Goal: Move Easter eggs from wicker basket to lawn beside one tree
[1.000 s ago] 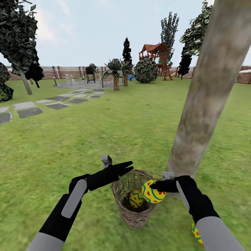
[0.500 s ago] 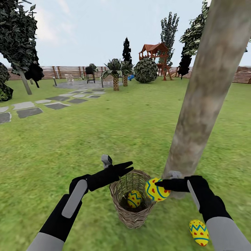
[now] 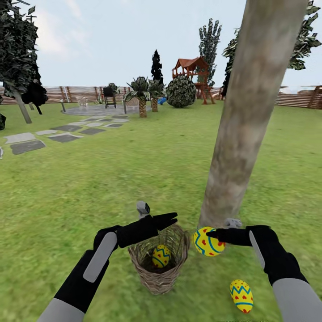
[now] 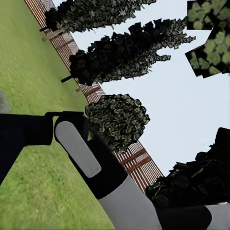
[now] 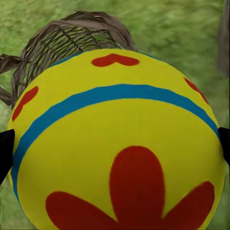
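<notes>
Second egg on its way: the robot's right hand [image 3: 213,238], clamped on a yellow egg with blue bands and red hearts [image 3: 206,241], holds it beside the thick pale mottled trunk [image 3: 241,129], clear of the brown woven wicker basket [image 3: 157,264]. Next, by the look of it: lower it onto the green lawn [image 3: 134,179] near the yellow zigzag egg already lying there [image 3: 241,295]. A third yellow egg [image 3: 160,256] waits in the basket under the left hand [image 3: 172,219], its fingers apart.

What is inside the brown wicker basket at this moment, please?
Inside the small brown woven wicker basket lies one yellow egg with a blue zigzag band. The floor of the basket below the egg is dark, so whether anything lies beneath it cannot be seen.
</notes>
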Robot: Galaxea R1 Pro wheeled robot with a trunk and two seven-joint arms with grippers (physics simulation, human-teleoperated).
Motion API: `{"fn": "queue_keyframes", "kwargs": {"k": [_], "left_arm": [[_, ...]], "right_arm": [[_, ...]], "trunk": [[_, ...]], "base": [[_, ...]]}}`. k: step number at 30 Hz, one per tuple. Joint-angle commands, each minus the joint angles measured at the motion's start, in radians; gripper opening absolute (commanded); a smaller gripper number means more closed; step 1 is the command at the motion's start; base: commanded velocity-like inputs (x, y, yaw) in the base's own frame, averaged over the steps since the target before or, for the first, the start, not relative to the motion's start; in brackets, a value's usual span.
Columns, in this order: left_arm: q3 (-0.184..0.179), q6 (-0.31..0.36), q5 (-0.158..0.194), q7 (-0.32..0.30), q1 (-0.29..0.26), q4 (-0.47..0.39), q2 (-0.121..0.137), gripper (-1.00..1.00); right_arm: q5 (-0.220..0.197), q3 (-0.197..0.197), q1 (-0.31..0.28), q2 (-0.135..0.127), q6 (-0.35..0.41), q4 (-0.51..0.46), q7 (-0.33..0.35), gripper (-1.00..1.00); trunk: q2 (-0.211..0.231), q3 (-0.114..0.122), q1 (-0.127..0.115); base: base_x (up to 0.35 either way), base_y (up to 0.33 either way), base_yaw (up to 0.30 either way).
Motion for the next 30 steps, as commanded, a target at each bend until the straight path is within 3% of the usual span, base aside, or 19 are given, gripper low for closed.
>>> {"fn": "queue_keyframes", "kwargs": {"k": [1,4,12,15,21,23,27,30], "left_arm": [[-0.004,0.004,0.002,-0.001,-0.001,0.001,0.0,1.0],[-0.025,0.002,0.002,0.0,-0.001,0.0,0.0,1.0],[-0.032,-0.018,0.002,0.0,-0.001,0.0,-0.001,1.0],[-0.041,-0.019,0.002,0.0,-0.001,0.0,-0.001,1.0],[-0.051,-0.02,0.001,0.002,-0.001,0.001,-0.002,1.0],[-0.051,-0.02,0.001,0.002,-0.001,0.001,-0.002,1.0],[-0.078,-0.029,0.001,0.002,-0.001,0.001,-0.003,1.0],[-0.093,-0.074,0.002,0.002,-0.001,0.002,-0.002,1.0]], "right_arm": [[0.006,-0.025,-0.001,-0.001,0.005,-0.001,0.006,-1.0],[0.007,-0.057,-0.001,-0.01,0.006,-0.001,0.006,-1.0],[0.018,-0.06,-0.001,-0.026,-0.005,0.004,-0.016,-1.0],[0.018,-0.06,-0.001,-0.025,-0.008,0.005,-0.064,-1.0],[0.014,-0.057,-0.001,-0.016,-0.086,0.021,-0.194,-1.0],[0.028,-0.055,-0.001,-0.013,-0.162,0.076,-0.268,-1.0],[0.079,-0.044,-0.001,-0.012,-0.407,0.253,-0.456,-1.0],[0.107,-0.038,-0.001,-0.011,-0.511,0.336,-0.548,-1.0]], "trunk": [[0.0,0.0,0.0],[0.0,0.004,0.0],[0.0,0.015,0.0],[0.0,0.018,0.0],[0.0,0.026,0.0],[0.0,0.029,0.0],[0.0,0.034,0.0],[0.0,0.038,0.0]], "base": [[0.0,-0.001,-0.202],[0.0,0.0,-0.203],[0.0,-0.104,-0.204],[0.0,-0.29,-0.204],[0.0,-0.294,-0.204],[0.0,-0.294,-0.204],[0.036,-0.228,-0.204],[0.012,-0.035,-0.203]]}}
